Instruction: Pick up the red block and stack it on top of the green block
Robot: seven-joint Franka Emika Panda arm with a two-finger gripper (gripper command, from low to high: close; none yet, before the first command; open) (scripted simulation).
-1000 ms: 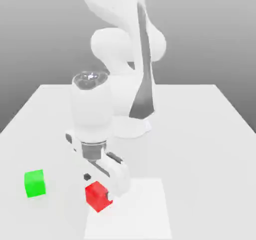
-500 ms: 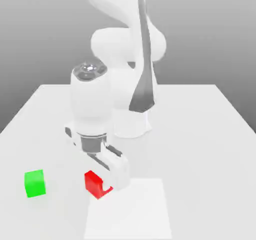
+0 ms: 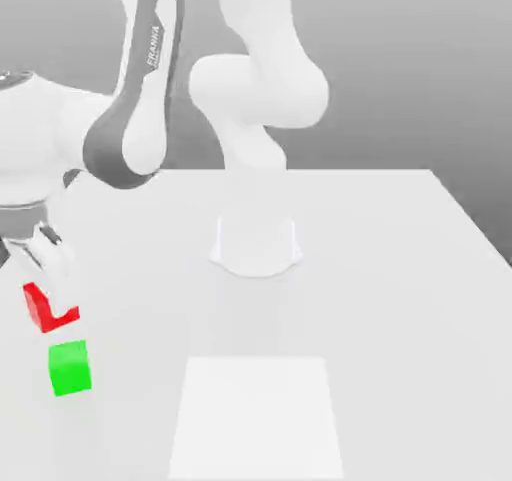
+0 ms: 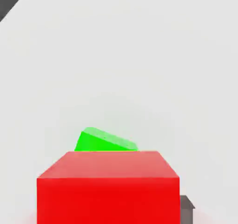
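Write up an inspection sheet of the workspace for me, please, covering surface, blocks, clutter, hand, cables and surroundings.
Surface: pale, smooth table, with a whiter square patch at its near edge.
Red block: gripped in the hand, above the green block in the exterior view, not stacked.
Green block: upright on the table, toward the exterior view's left; partly hidden behind the red block in the hand view.
Clutter: nothing seen.
Hand: shut on the red block.
Cables: nothing seen.
Surroundings: plain grey backdrop; white arm base at the table's far side.
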